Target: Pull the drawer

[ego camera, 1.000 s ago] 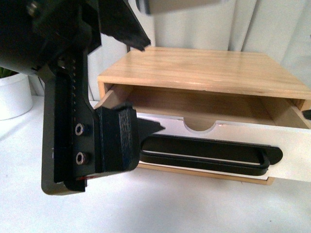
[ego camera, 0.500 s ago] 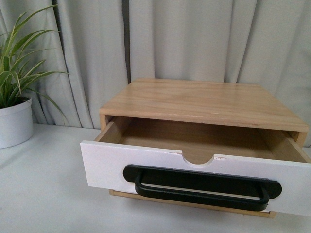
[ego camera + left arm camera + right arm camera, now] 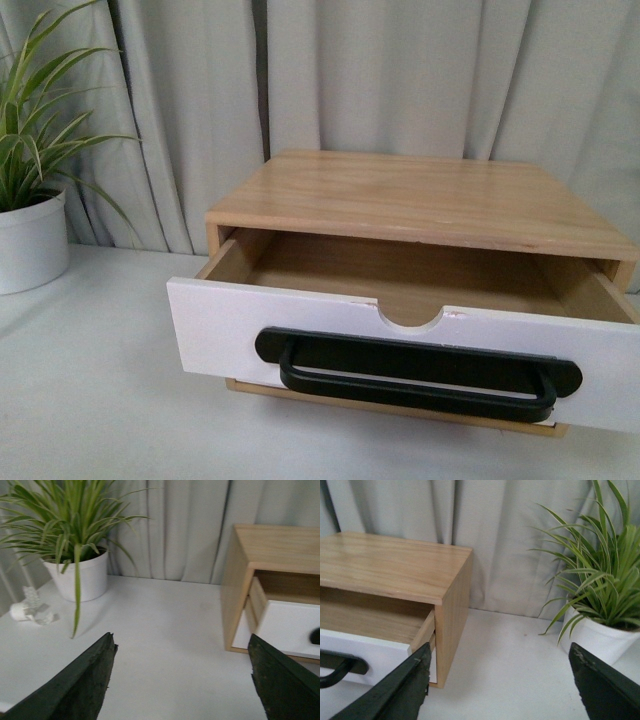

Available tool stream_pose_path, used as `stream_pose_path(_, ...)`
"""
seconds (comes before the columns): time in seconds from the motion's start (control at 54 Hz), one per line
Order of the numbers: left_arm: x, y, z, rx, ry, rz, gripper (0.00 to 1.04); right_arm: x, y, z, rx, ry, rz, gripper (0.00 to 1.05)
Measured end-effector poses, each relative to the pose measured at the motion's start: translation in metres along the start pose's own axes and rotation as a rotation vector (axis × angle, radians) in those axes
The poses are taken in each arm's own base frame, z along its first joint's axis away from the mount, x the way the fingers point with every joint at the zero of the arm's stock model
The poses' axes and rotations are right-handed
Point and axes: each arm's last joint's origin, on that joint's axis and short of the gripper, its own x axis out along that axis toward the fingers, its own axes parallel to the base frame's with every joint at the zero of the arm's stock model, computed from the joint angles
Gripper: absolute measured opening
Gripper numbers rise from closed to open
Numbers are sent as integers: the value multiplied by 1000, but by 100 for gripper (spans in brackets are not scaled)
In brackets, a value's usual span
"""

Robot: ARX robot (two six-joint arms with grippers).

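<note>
Showing the drawer point(image 3: 400, 320) pulled out, front view lacks arms.

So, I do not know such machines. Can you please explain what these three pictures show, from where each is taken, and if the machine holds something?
This is a robot with two arms, and each arm ends in a gripper with two dark fingers. One picture comes from a camera on the robot's body, looking forward; no arm shows in it. The other two come from cameras on the wrists.

On the white table stands a wooden cabinet. Its drawer, with a white front and a black handle, is pulled out, and what shows of the inside looks empty. A potted plant stands to the left, before a grey curtain.

In the wrist views, the left gripper and the right gripper have their fingers wide apart. Neither holds anything. The right wrist view also shows a second plant.
</note>
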Motion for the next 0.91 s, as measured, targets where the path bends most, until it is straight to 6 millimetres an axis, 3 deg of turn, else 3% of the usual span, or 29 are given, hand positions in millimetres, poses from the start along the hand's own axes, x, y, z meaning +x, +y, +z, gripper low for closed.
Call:
stream_pose_path(0.13, -10, 5, -6, -15, -6, -48, 49, -2, 7, -10, 40, 5, 0, 40)
stream_pose_path(0.333, -10, 18, -12, -28, -6, -27, 12, -13, 20, -20, 46, 10, 17, 1)
stream_pose_path(0.37, -10, 17, -12, -29, -7, -40, 5, -14, 20, -19, 48, 1, 11, 1)
stream_pose_path(0.519, -10, 17, -23, -32, -8, -37, 4, -14, 21, -23, 50, 3, 10, 1)
stream_pose_path(0.907, -10, 17, -22, -33, -12, -36, 4, -14, 21, -36, 51, 2, 9, 1)
